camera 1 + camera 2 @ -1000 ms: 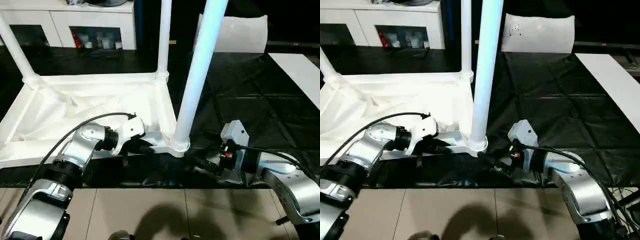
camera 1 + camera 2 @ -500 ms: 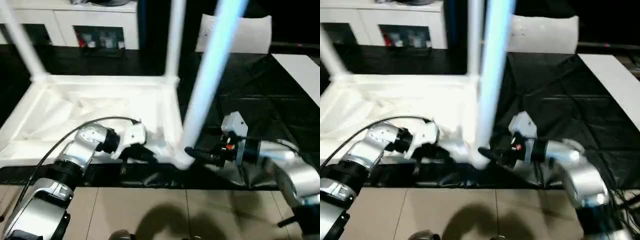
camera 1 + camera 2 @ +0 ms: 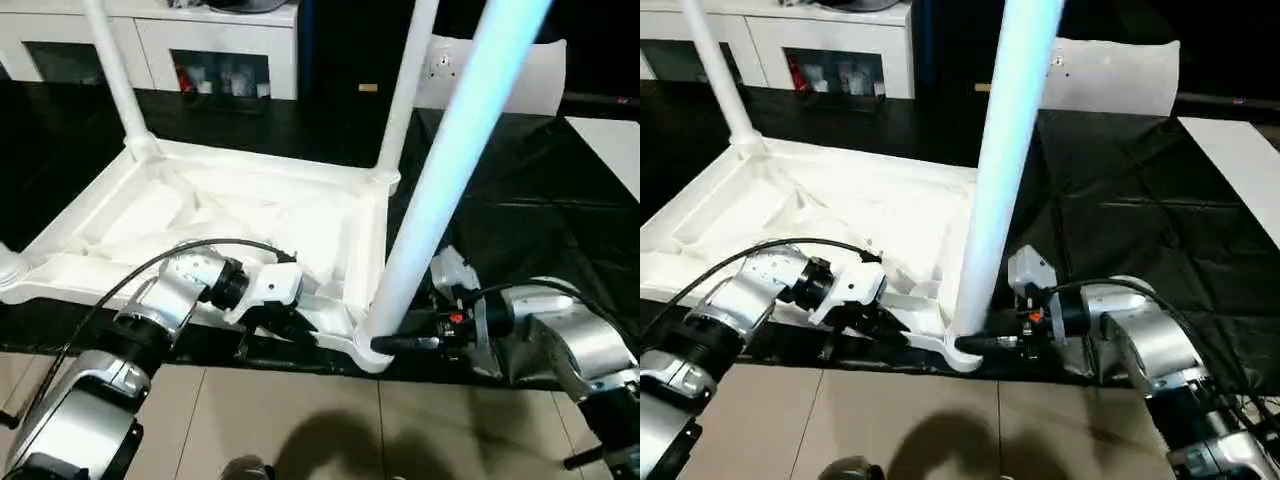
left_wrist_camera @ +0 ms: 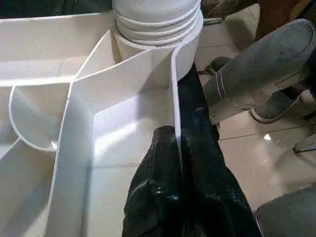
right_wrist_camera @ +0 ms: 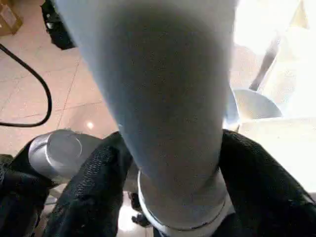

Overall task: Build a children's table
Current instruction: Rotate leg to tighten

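Tabletop (image 3: 250,215): white plastic square, lying underside up on a black sheet (image 3: 520,240) on a work table; raised rim and ribs face the camera.
Near leg (image 3: 440,170): long white tube, standing upright in the round corner socket (image 3: 368,348) nearest the robot's right arm, leaning slightly.
Far legs: two more upright, one at the far left corner (image 3: 112,70), one at the far right corner (image 3: 403,90).
Left gripper (image 4: 180,148): fingers pinched together on the tabletop's near rim, one black finger (image 4: 158,187) inside the wall, the other outside, just beside the near corner socket. In the head view it sits at the near edge (image 3: 290,322), left of the leg's base.
Right gripper (image 5: 173,168): fingers stand on either side of the near leg's base, one pad (image 5: 91,182) on each flank; they look to touch the tube, though a firm clamp cannot be told. In the head view it reaches in level from the right (image 3: 400,343).
Surroundings: white cabinet (image 3: 215,40) at the back; small white panel with holes (image 3: 500,75) propped behind the leg; flat white board (image 3: 610,135) at far right; tan tiled floor (image 3: 300,420) in front.
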